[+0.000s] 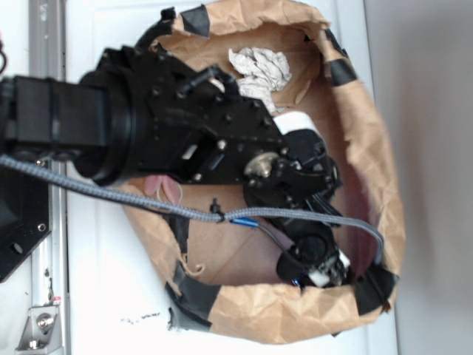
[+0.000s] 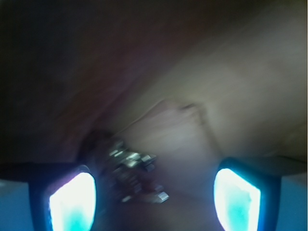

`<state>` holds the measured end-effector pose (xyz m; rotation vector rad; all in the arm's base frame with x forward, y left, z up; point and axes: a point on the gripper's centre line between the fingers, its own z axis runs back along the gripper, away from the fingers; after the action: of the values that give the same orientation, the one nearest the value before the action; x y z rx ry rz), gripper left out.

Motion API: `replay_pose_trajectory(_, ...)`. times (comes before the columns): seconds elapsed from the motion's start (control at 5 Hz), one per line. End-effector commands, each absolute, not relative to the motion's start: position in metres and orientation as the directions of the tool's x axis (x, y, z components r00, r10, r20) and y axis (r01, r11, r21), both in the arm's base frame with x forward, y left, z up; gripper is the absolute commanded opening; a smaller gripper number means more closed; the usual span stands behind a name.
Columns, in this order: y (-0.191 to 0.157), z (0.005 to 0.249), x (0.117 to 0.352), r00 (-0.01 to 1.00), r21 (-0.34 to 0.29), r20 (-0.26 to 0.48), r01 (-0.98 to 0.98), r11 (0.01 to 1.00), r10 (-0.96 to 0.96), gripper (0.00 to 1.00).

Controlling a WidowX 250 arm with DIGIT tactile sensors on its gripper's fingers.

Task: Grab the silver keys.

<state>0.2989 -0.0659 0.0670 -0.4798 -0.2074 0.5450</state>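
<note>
Between the spread fingers of the gripper (image 2: pixel 154 192), in the wrist view, lie the silver keys (image 2: pixel 131 166), a small shiny bunch that sits closer to the left-hand glowing pad (image 2: pixel 72 202) than to the right-hand one (image 2: pixel 237 199). The jaws stand wide apart and grasp nothing; the picture is too blurred to tell whether the near pad touches the metal. Just beyond the keys, a pale fold of brown paper (image 2: pixel 168 120) rises from the floor, and past it the surface goes dark.

In the exterior view the gripper (image 1: pixel 319 268) reaches down inside a brown paper bag (image 1: pixel 369 155) whose rolled rim carries patches of black tape (image 1: pixel 198 21). The keys themselves are hidden there under the black arm (image 1: pixel 185 126). Behind the wrist, peeking from under the arm, a bit of pink plush (image 1: pixel 162 188) shows. Farther off, near the opposite wall of the bag, lies crumpled white paper (image 1: pixel 259 68). A grey braided cable (image 1: pixel 111 194) crosses the arm and loops round the gripper. The bag rests on a white surface (image 1: pixel 111 281).
</note>
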Motion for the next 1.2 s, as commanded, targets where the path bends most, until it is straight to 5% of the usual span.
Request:
replay_pose_trajectory(0.0,-0.08,0.054,0.302,0.858,-0.567,0.124,-0.35,0.746,0.498,1.0)
replay_pose_trajectory(0.6,-0.104,0.039,0.295,0.905,-0.593,0.158,-0.233,0.77,0.396,1.0)
replay_pose_trajectory(1.0,-0.112,0.02,0.298,0.908,-0.559,0.18,-0.221,0.799,0.378,1.0)
